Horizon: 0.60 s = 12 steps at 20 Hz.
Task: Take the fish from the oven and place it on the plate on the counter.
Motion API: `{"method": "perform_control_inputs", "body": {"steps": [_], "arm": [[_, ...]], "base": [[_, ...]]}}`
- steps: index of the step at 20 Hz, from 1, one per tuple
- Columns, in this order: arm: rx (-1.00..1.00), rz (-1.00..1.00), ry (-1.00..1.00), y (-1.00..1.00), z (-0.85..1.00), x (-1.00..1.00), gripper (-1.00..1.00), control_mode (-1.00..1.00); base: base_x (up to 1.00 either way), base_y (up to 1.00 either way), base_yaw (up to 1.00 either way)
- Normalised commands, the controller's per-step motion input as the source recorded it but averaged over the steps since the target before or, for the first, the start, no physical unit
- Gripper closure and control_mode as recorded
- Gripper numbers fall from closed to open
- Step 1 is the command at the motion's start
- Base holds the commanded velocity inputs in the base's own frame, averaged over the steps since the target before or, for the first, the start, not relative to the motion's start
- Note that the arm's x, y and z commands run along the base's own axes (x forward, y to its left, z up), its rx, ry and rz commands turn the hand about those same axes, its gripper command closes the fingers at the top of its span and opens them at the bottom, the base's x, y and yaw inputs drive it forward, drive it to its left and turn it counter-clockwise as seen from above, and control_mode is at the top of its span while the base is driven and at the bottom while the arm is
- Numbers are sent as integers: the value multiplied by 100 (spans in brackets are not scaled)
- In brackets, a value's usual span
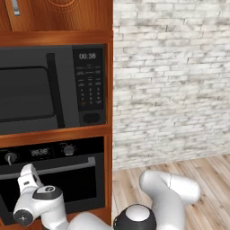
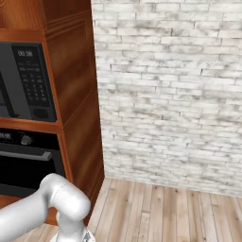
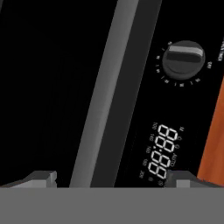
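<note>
Black glass fronts the oven (image 1: 54, 179), built into the wooden cabinet (image 1: 108, 134) below the microwave (image 1: 54, 90), its door shut. Its silver bar handle (image 1: 49, 170) runs level across the door, long axis side to side in the left base view; in the hand view, rolled with the hand, the same bar slants steeply. The gripper (image 3: 113, 178) faces the oven front with jaws spread wide, empty, the bar between its fingertips' line, a knob (image 3: 183, 59) and display (image 3: 162, 155) beside it.

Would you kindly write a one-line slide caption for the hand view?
Open gripper straddling the silver bar handle of the closed oven, beside its knob and display.
</note>
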Motion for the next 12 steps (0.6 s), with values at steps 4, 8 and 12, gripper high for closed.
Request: {"method": "perform_control_inputs", "body": {"steps": [4,8,12], "arm": [[0,-2,1,0,-32,29,-100,-100],[0,0,0,0,-25,47,-100,-100],[0,0,0,0,-30,48,-100,-100]], "base": [[0,0,0],[0,0,0],[0,0,0]]}}
